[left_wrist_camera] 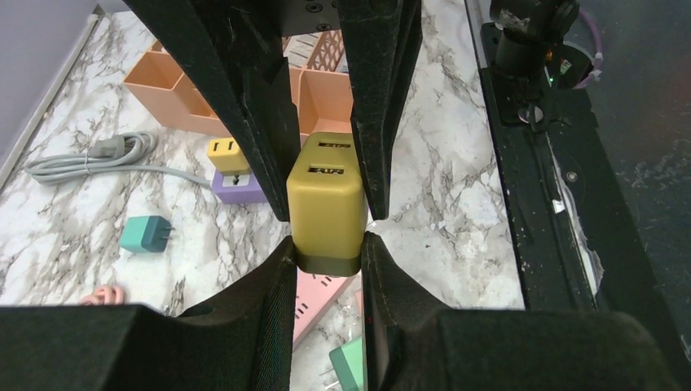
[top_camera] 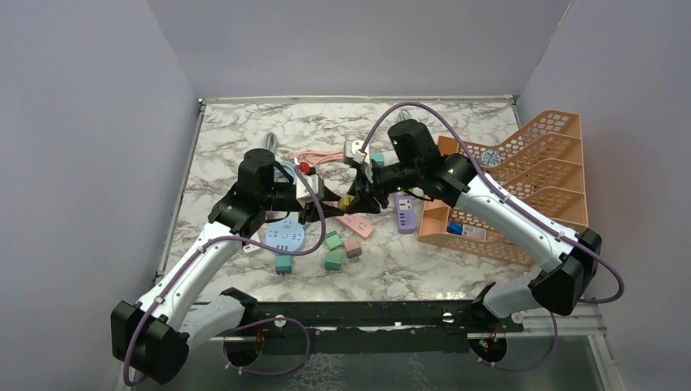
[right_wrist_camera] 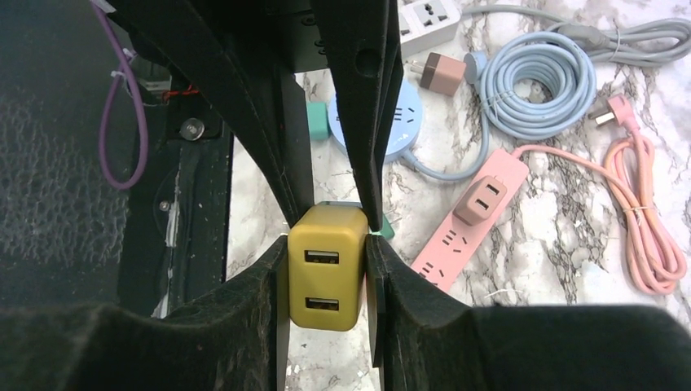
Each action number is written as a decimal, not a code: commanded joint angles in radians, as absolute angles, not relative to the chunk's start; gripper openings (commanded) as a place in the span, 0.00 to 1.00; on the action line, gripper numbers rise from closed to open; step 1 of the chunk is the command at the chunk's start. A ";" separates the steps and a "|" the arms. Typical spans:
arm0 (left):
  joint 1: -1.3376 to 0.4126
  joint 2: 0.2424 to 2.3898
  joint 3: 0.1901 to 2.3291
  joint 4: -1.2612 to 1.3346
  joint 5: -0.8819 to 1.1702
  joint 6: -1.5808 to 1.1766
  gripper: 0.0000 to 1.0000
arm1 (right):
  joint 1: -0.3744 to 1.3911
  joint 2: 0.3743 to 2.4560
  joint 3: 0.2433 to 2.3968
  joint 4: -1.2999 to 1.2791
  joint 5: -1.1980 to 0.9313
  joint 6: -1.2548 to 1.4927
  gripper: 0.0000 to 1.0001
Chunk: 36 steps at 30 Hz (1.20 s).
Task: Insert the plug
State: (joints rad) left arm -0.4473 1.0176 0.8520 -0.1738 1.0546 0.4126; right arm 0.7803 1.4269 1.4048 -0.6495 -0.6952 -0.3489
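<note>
We see the marble tabletop (top_camera: 456, 269) carrying a peach desk organizer (top_camera: 554, 163) at its right side and a pink power strip (right_wrist_camera: 481, 220) near the middle. Above that strip our left tool (left_wrist_camera: 326, 257) and right tool (right_wrist_camera: 326, 261) meet tip to tip. Each is closed narrowly on the same yellow USB charger plug (left_wrist_camera: 326, 204), held clear of the tabletop between them.

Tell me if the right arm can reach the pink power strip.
Probably not yet: the right gripper and left gripper both clamp the yellow charger. The pink power strip itself lies uncovered nearby, so nothing else seems to block it.
</note>
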 commanded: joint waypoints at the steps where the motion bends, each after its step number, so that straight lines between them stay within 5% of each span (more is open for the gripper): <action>1: -0.451 0.980 0.839 -0.198 1.022 0.488 0.38 | 0.774 1.425 1.397 -0.610 -0.558 -0.278 0.01; 6: -0.450 0.927 0.794 -0.180 0.816 0.471 0.56 | 0.773 1.429 1.365 -0.566 -0.410 -0.134 0.01; 14: -0.450 0.803 0.675 -0.001 0.264 0.124 0.59 | 0.773 1.471 1.189 -0.404 -0.390 0.167 0.01; 20: -0.450 0.789 0.766 -0.159 -0.045 -0.134 0.59 | 0.773 1.541 1.142 -0.262 -0.372 0.278 0.01; 36: -0.450 0.747 0.825 -0.254 0.016 -0.224 0.69 | 0.773 1.759 1.197 -0.173 -0.225 0.220 0.01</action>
State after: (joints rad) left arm -0.4473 0.7341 0.7937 -0.2222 0.0101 -0.1833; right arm 0.7715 1.7523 1.1557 -0.2310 -0.3008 0.2466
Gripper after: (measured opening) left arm 0.685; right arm 0.314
